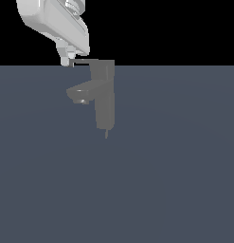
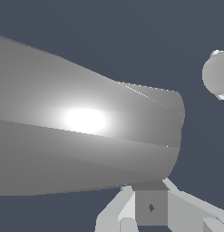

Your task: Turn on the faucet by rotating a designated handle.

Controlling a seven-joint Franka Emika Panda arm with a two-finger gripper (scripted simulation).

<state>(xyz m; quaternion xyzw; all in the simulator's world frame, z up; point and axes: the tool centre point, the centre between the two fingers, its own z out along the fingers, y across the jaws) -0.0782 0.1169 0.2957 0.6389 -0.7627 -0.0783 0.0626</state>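
The grey faucet (image 1: 105,99) stands upright on the dark floor, its stubby spout (image 1: 80,93) pointing to the exterior view's left. Its thin handle (image 1: 85,60) runs level from the top cap, also toward the exterior view's left. My white gripper (image 1: 68,59) hangs at the very tip of the handle, touching or nearly touching it, fingers together with nothing between them. In the wrist view a large grey faucet surface (image 2: 86,136) fills most of the picture; which part it is I cannot tell.
A flat dark blue-grey floor (image 1: 175,180) stretches all around the faucet. A rounded grey-white shape (image 2: 217,74) shows at the edge of the wrist view.
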